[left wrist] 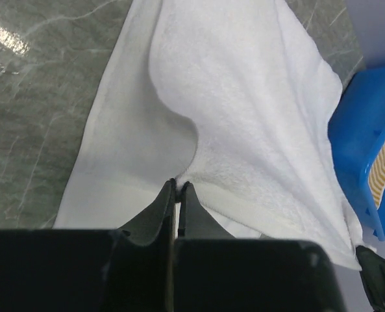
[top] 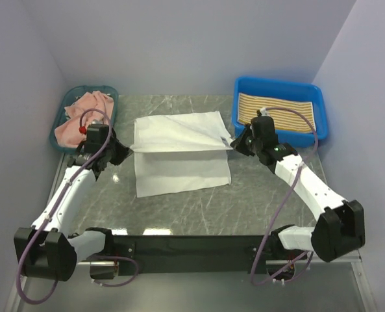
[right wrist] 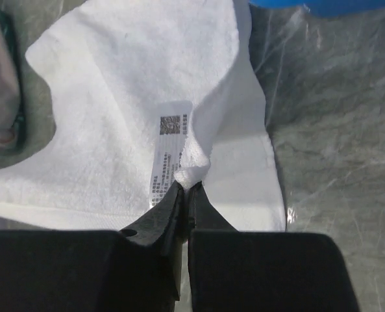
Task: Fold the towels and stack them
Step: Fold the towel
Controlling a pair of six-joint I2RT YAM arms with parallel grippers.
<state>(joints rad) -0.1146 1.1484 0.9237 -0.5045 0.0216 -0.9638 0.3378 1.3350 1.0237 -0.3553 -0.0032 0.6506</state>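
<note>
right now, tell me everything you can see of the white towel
The plain white terry-cloth towel lies on the grey marbled table, partly folded: its near part flat, an upper layer raised and creased. The shut left fingers pinch its hemmed edge; the shut right fingers pinch a corner beside a printed label.

Label [right wrist: 167, 155] on the white towel [right wrist: 108, 91] shows a code square, print unreadable

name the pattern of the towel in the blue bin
The towel has yellow-and-white stripes; top external view.
</note>
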